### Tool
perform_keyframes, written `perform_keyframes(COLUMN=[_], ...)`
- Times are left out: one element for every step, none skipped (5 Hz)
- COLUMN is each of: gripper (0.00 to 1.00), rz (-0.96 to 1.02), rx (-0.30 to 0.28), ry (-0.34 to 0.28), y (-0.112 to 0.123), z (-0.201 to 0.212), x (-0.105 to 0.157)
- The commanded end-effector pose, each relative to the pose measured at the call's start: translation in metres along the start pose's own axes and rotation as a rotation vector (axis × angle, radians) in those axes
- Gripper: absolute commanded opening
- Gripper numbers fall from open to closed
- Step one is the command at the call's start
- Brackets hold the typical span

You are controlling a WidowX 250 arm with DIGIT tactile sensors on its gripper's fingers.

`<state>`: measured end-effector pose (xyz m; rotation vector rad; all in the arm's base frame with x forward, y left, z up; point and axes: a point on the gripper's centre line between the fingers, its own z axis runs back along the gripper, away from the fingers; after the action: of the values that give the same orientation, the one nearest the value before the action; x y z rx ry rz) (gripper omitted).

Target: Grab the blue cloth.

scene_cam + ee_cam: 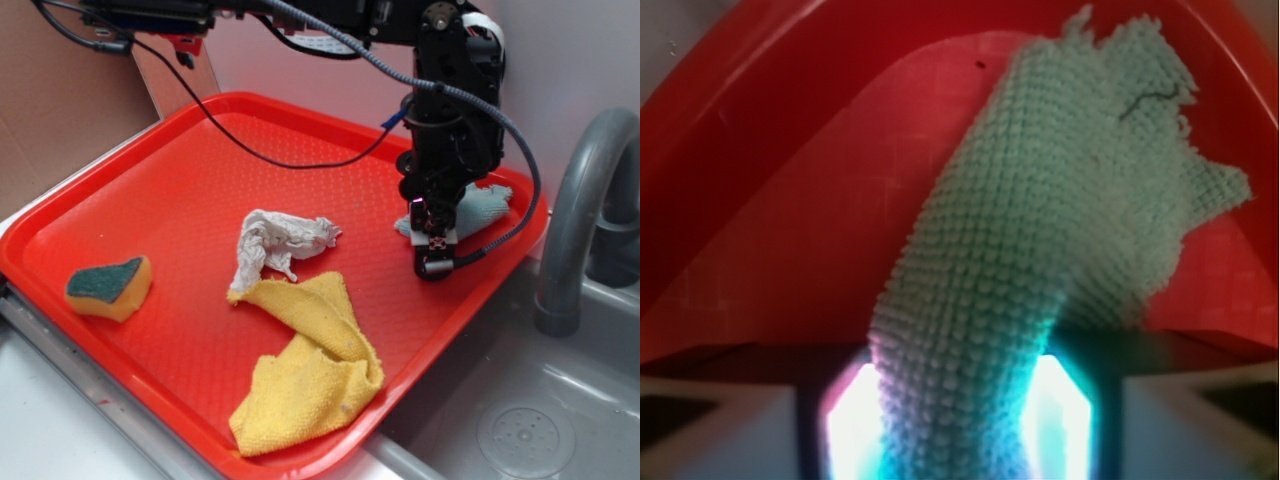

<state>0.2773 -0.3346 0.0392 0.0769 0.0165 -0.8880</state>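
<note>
Gripper [432,238] jaws closing on blue cloth [1060,250], far tray [150,190] corner. White rag [275,240] touching yellow cloth [310,370], sponge [108,286] well apart; nothing blocking.

We see the red tray [190,180] bare across its far half and left of centre, open room for a pass. The near middle is taken up by the white rag [275,243], touching the yellow cloth [310,365] that spreads to the near rim, and a sponge [108,287] sits alone by the left edge. At the right corner things are tight: the gripper [432,248] stands over the blue cloth [480,208], the raised rim just behind, and the grey faucet [580,210] rises close beyond it. A black cable [280,158] sags over the tray — possibly touching it; we cannot tell.
</note>
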Motion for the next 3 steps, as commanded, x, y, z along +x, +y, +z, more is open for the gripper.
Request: perform_keyframes(gripper=[0.0,0.0,0.0], rz=[0.329,0.533,0.72], rx=[0.054,-0.03,-0.06], ry=[0.022,0.048,0.047], y=[0.011,0.035,0.048], z=[0.07,0.096,0.119], x=[-0.03,-0.074,-0.128])
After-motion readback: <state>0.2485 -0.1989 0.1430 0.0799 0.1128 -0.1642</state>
